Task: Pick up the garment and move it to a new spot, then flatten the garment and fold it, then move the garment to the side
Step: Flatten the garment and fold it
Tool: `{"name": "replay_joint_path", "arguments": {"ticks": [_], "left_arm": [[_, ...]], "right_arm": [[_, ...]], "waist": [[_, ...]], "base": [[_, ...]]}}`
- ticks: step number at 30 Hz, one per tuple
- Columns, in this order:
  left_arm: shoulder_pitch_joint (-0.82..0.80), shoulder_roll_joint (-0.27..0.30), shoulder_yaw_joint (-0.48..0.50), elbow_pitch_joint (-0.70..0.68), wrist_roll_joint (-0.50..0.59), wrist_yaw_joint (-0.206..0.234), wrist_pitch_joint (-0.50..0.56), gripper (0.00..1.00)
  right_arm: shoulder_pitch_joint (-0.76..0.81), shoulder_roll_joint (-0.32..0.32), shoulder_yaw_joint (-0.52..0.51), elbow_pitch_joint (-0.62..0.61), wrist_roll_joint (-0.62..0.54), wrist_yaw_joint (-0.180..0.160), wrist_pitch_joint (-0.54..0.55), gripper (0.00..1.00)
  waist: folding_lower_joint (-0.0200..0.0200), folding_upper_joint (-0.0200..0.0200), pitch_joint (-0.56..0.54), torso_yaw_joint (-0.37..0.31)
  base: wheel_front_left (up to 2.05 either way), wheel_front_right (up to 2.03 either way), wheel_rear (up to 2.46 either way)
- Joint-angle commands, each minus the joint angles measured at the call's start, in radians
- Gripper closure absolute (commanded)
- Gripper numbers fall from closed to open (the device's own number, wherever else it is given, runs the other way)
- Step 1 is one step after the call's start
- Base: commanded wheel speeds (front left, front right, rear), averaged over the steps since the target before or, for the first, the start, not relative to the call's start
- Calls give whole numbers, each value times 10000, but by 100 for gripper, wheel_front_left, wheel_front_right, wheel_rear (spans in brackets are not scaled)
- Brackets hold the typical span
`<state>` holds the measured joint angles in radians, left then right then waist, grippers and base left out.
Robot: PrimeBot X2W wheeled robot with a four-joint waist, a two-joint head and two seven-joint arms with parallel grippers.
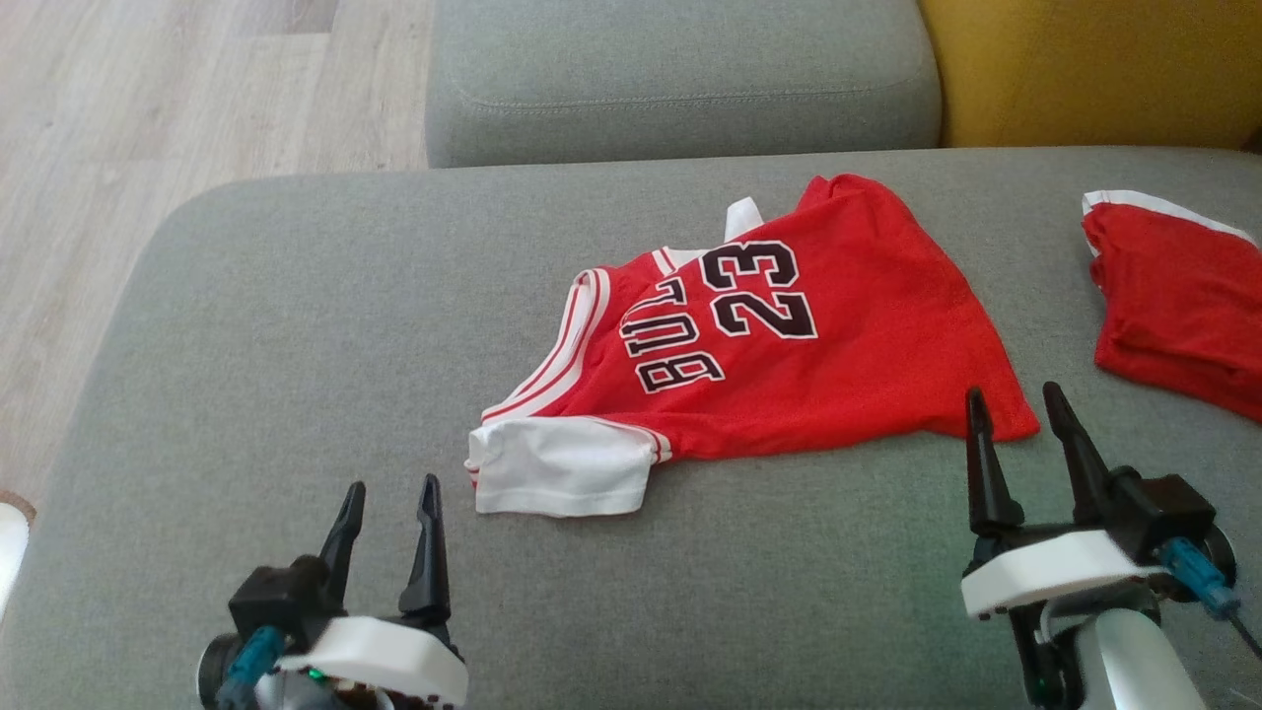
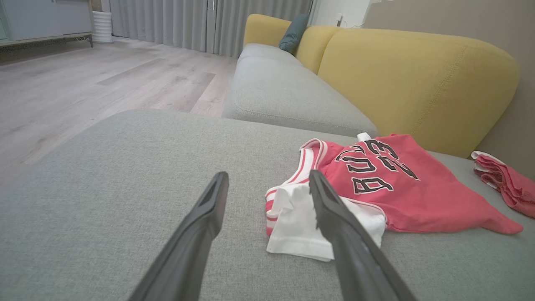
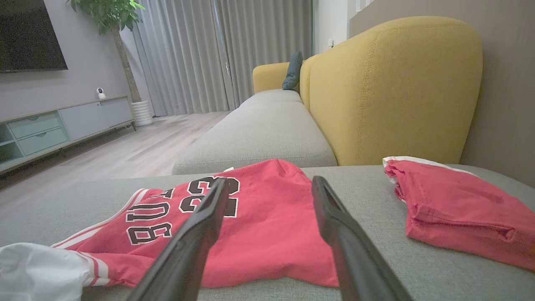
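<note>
While both arms are hovering low over the grey sofa, the left claw is standing wide and empty, fingers pointing forward, with the jersey lying flat just ahead to its right, white sleeve nearest. The right claw is also gaping wide, holding nothing, its tips sitting at the jersey's near hem corner. Another red cloth is lying beyond, to its right.

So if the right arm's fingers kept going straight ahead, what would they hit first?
Most likely the red basketball jersey with white trim: the open right fingers point at its near corner, over the grey fabric sofa seat. Height is hard to judge.
</note>
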<state>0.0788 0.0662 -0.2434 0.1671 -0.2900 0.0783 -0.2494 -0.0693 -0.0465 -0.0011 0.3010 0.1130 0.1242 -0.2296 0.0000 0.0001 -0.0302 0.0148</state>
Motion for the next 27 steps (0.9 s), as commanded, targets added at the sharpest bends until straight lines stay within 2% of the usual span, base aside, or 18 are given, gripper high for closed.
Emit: {"name": "replay_joint_path", "arguments": {"ticks": [1, 10, 27], "left_arm": [[-314, -16, 419, -304, 156, -25, -123, 0], [-277, -57, 366, -10, 184, -106, -123, 0], [-2120, -137, -159, 2779, -556, -376, 56, 0]], "right_arm": [[-180, -37, 290, -260, -72, 65, -119, 0], [-176, -37, 320, -285, -63, 65, -102, 0], [-713, -37, 312, -550, -114, 65, -25, 0]], "waist": [[0, -1, -6, 1], [0, -1, 102, -42], [0, -1, 1728, -744]], "base": [[0, 0, 0], [0, 0, 0], [0, 0, 0]]}}
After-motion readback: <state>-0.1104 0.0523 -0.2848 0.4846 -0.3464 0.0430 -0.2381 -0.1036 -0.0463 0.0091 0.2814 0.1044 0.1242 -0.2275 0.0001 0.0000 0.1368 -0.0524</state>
